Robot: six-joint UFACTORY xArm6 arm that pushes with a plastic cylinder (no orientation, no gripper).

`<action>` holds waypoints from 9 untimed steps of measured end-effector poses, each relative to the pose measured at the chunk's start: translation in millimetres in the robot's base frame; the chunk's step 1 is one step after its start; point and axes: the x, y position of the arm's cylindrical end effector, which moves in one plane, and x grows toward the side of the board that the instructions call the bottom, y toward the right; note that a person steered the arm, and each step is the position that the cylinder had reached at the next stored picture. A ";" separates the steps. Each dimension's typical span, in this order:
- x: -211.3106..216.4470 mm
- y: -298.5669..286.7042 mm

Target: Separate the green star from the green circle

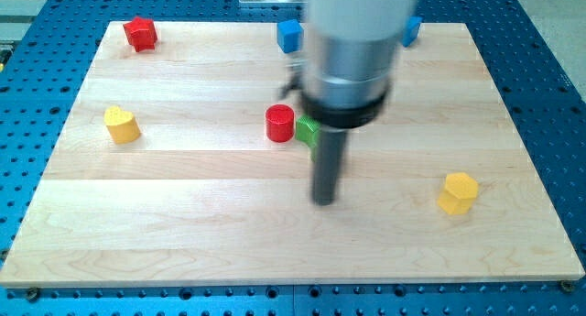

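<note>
A green block [307, 130] shows only as a small patch just right of the red cylinder [280, 123], near the board's middle; the arm hides most of it, so I cannot tell its shape. No second green block is visible; it may be hidden behind the arm. My tip [324, 201] is moving fast, low over the board, below and slightly right of the green patch, a short way from it.
A red star-like block [140, 33] lies at the top left. A blue block [290, 35] sits at the top middle and another blue block [411, 29] peeks out right of the arm. A yellow heart [121, 125] is at the left, a yellow hexagon [458, 192] at the lower right.
</note>
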 end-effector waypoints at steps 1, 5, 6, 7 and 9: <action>-6.1 -129.5; -57.6 -278.5; -57.8 -279.1; -57.8 -277.9; -54.9 -254.9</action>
